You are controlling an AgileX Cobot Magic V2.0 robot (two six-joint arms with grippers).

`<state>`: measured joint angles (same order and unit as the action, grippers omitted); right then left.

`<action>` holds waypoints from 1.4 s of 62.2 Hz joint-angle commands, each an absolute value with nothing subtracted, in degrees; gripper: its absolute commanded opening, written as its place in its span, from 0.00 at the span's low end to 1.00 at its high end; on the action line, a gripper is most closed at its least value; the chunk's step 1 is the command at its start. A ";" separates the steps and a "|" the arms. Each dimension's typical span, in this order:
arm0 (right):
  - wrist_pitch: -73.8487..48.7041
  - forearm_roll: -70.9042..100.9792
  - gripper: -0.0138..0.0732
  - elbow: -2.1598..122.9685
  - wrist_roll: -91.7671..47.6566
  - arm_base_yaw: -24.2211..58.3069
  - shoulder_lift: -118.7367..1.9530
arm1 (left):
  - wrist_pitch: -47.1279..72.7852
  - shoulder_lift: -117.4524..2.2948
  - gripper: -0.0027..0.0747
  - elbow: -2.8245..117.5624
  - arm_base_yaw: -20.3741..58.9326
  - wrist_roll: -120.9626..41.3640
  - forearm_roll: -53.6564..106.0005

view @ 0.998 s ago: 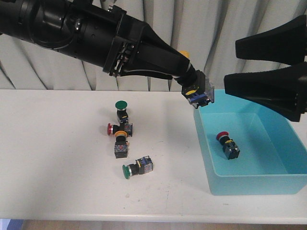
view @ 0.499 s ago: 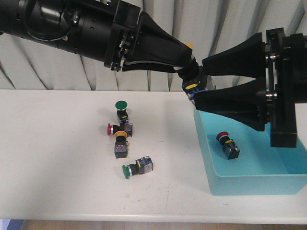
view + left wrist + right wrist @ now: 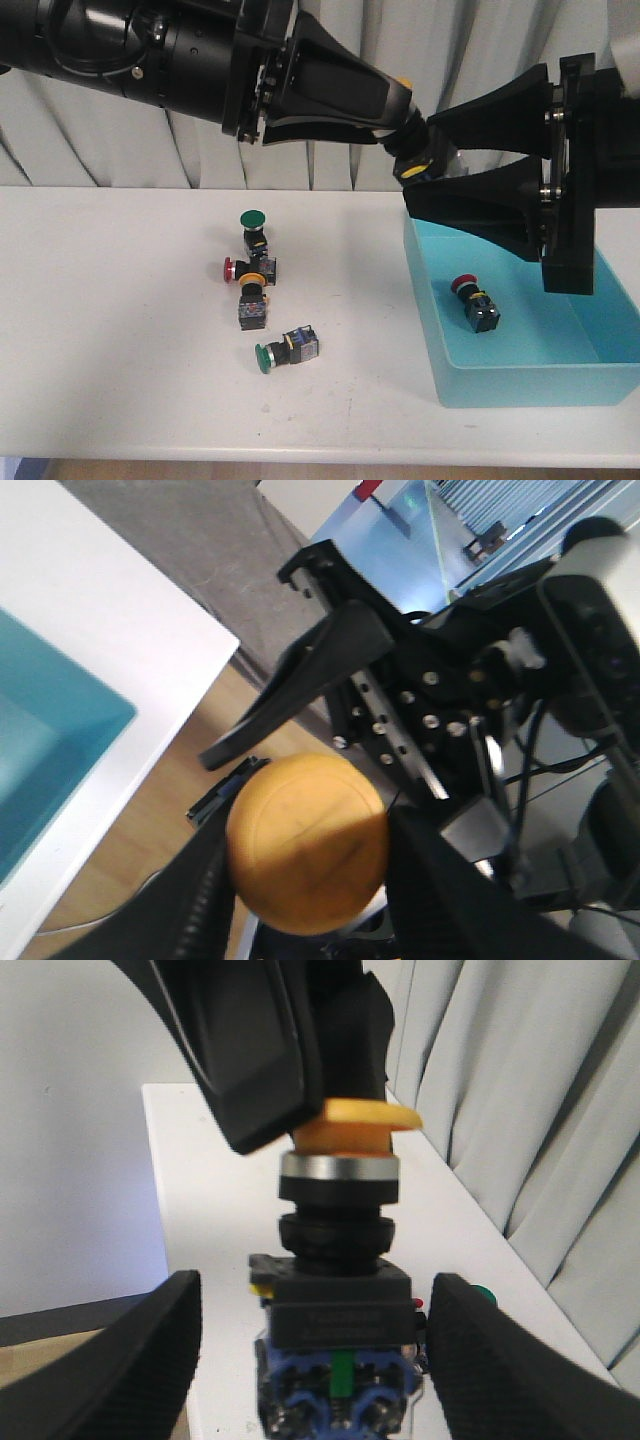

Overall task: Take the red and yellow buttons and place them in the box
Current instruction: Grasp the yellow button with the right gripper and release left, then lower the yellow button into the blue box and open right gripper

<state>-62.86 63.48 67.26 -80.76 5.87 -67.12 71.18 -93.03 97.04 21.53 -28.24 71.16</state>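
My left gripper (image 3: pixel 404 122) is shut on the cap of a yellow button (image 3: pixel 412 158), held in the air over the back left corner of the teal box (image 3: pixel 430 330). In the left wrist view the yellow cap (image 3: pixel 305 842) fills the gap between the fingers. My right gripper (image 3: pixel 421 165) is open, one finger on each side of the button's black body (image 3: pixel 340 1305), with a gap either side. A red button (image 3: pixel 472 300) lies inside the box. Another red button (image 3: pixel 232 268) lies on the table in a small cluster.
Two green buttons (image 3: pixel 252 222) (image 3: pixel 280 351) lie on the white table (image 3: pixel 120 330), one behind the cluster and one in front. A further button with a yellow collar (image 3: pixel 252 303) lies between them. A grey curtain hangs behind.
My right gripper has come in from the right until its open fingers straddle the yellow button. My left gripper has lifted the button slightly up and right.
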 commanded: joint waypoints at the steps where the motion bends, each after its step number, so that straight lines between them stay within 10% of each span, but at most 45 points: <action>1: -61.18 66.65 0.69 68.81 -80.69 5.97 -66.30 | 71.25 -90.29 0.03 98.61 21.85 -28.47 78.21; 20: -61.06 66.65 0.62 68.81 -80.58 5.97 -66.30 | 71.25 -90.29 0.03 98.61 21.85 -28.47 78.02; 40: -60.26 67.01 0.14 68.81 -80.43 5.97 -66.30 | 71.25 -90.29 0.03 98.61 21.85 -28.47 73.44; 87: -37.66 66.55 0.15 68.81 -72.42 5.72 -66.30 | 71.25 -90.42 0.64 98.61 21.85 -28.24 62.60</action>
<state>-44.63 63.41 67.16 -73.54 6.25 -67.31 70.78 -92.56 97.24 21.81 -28.49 61.16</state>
